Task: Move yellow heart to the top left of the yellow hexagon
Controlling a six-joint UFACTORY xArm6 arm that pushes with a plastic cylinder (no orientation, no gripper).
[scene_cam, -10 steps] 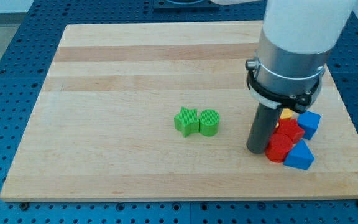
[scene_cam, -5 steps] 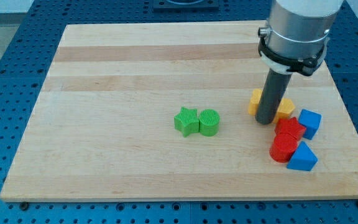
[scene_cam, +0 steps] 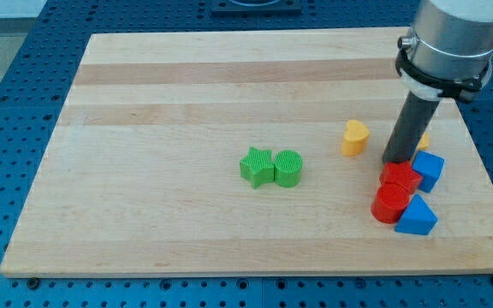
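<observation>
The yellow heart (scene_cam: pixel 355 137) lies on the wooden board (scene_cam: pixel 187 94), right of centre. The yellow hexagon (scene_cam: pixel 423 139) is mostly hidden behind my rod; only a sliver shows at the rod's right edge. My tip (scene_cam: pixel 396 161) is down on the board to the right of the heart, with a gap between them, right in front of the hexagon and just above the red blocks.
A red block (scene_cam: pixel 399 177) and a red cylinder (scene_cam: pixel 389 204) sit just below my tip. A blue cube (scene_cam: pixel 428 169) and a blue triangle (scene_cam: pixel 415 216) flank them on the right. A green star (scene_cam: pixel 256 166) and green cylinder (scene_cam: pixel 288 168) touch near the board's middle.
My tip has moved up and to the view's right, from left of the red blocks, past the two yellow blocks, to in front of the hexagon. The yellow heart is now uncovered.
</observation>
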